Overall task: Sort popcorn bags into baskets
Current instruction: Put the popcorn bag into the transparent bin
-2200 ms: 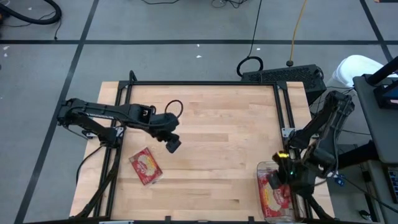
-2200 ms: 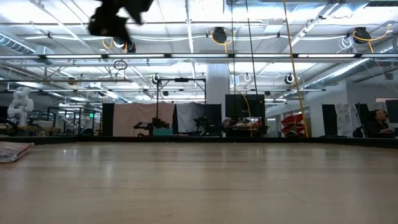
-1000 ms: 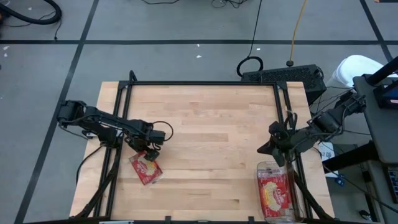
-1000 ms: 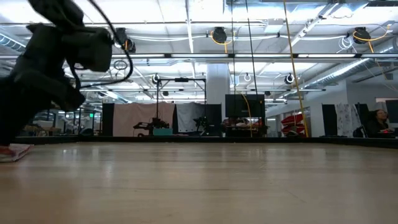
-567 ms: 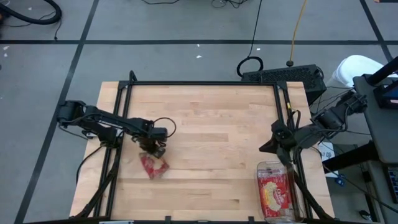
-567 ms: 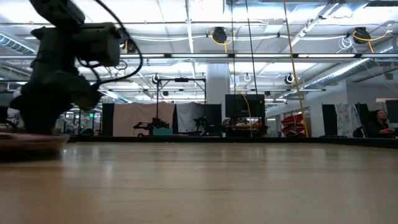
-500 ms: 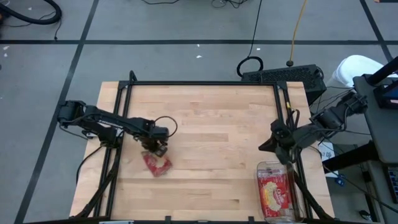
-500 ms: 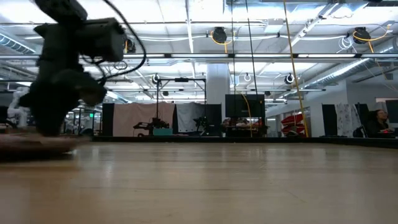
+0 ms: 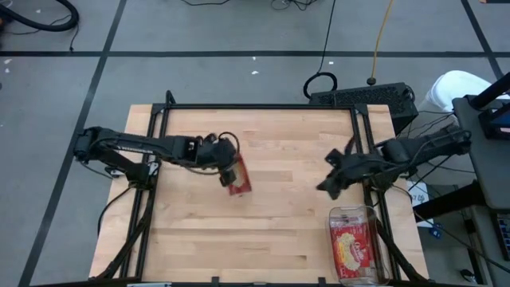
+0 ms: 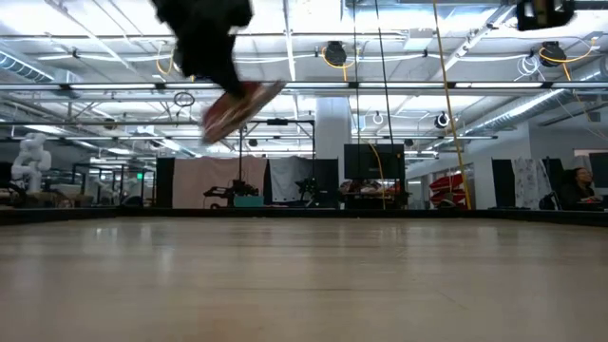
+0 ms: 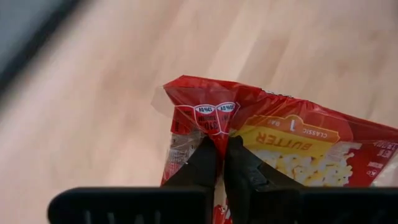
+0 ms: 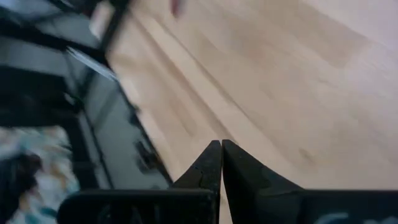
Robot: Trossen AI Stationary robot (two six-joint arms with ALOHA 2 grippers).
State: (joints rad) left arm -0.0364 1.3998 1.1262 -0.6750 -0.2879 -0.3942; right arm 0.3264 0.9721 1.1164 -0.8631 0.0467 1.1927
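Observation:
One red popcorn bag [image 9: 238,179] is in the air over the table's left-middle, with my left gripper [image 9: 229,174] shut on it. The low view shows this bag [image 10: 242,107] tilted, high above the tabletop; the left wrist view shows its printed popcorn face [image 11: 292,143]. The clear basket [image 9: 335,217] stands at the table's near right corner, with popcorn bags [image 9: 353,247] lying inside. My right gripper [image 9: 323,187] is shut on nothing, above the table to the far left of the basket. My left gripper pinches the bag between its two fingers [image 11: 202,163] at one red edge near a crimped end [image 11: 214,124]. The fingers come from above, slanting toward the table's right. The bag is lifted clear of the table and sticks out tilted beyond the fingers.
A black frame [image 9: 255,107] runs along the table's far edge and down both sides. A dark box [image 9: 362,97] and cables lie behind the far right corner. Bare wood [image 9: 271,231] stretches between the arms.
My left gripper has taken hold of the bag at the table's near left, lifted it clear and carried it up and toward the right and far side. My right gripper has moved from the right edge toward the table's middle.

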